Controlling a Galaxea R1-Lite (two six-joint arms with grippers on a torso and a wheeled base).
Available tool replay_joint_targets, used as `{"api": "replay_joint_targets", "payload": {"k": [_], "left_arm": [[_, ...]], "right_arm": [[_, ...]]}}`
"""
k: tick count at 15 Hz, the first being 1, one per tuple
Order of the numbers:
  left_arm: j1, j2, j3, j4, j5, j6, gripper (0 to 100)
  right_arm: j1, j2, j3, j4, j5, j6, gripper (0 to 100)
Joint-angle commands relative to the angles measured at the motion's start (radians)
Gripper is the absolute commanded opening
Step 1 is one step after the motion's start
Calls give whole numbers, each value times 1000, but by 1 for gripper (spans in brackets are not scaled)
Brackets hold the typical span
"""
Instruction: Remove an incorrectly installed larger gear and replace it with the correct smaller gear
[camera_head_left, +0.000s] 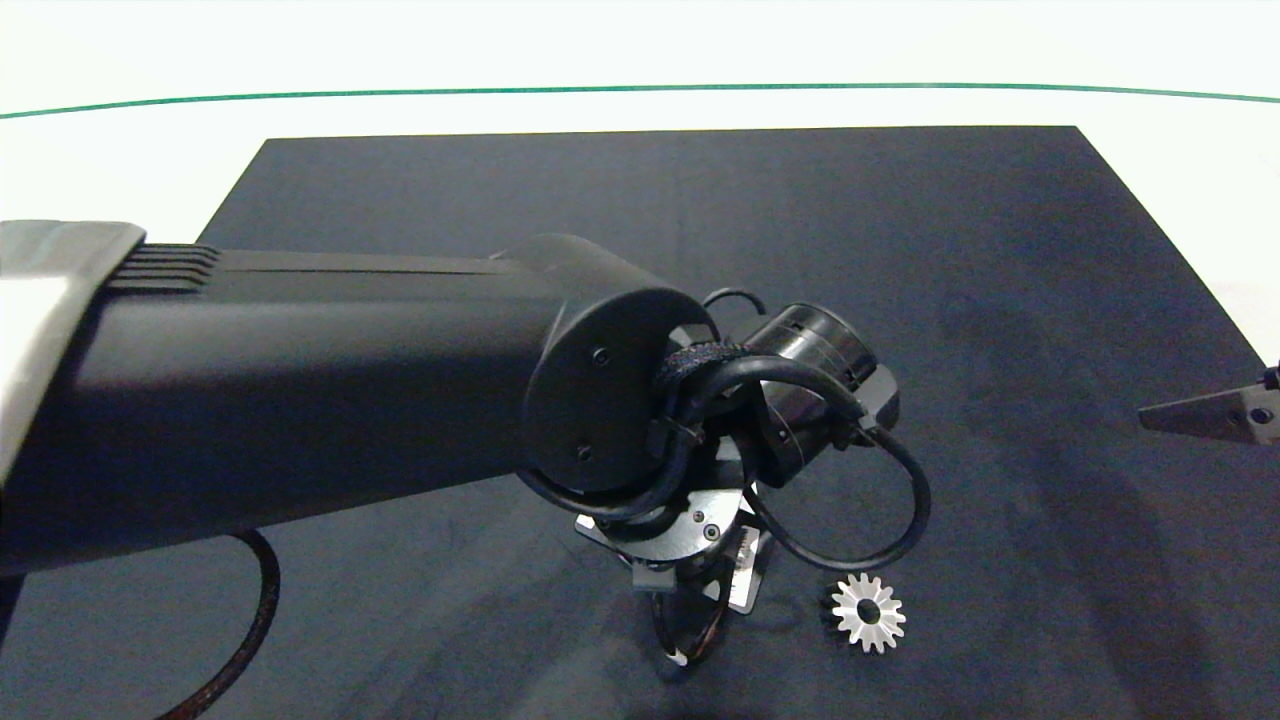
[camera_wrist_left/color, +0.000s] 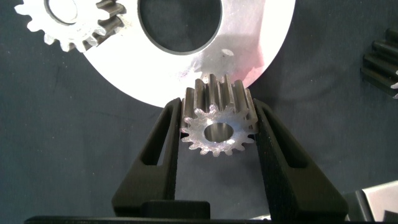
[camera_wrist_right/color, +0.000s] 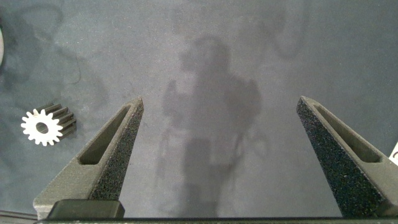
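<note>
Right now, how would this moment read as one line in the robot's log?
left gripper: shut on gear, beside round metal plate | right gripper: open, idle over dark mat | another gear: lying loose

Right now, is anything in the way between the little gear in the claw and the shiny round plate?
Nothing visible is. The left claw grips the smaller gear right at the edge of the plate, with nothing between them. Off by the rim lies another gear.
</note>
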Motion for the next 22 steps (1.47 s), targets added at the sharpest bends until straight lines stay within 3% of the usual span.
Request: {"api": "replay_joint_targets", "payload": {"k": [1, 14, 15, 22], "left_arm": [[0, 12, 0, 6, 2, -4, 7], [0, 10, 0, 20, 13, -29, 7], [-1, 10, 0, 20, 13, -30, 100], [-3, 5, 0, 22, 12, -33, 100]], "right_arm": [[-4, 1, -1, 4, 1, -2, 100], [-5, 1, -1, 4, 8, -2, 100], [-5, 1, -1, 4, 8, -2, 100], [-5, 1, -1, 4, 10, -5, 100]]}}
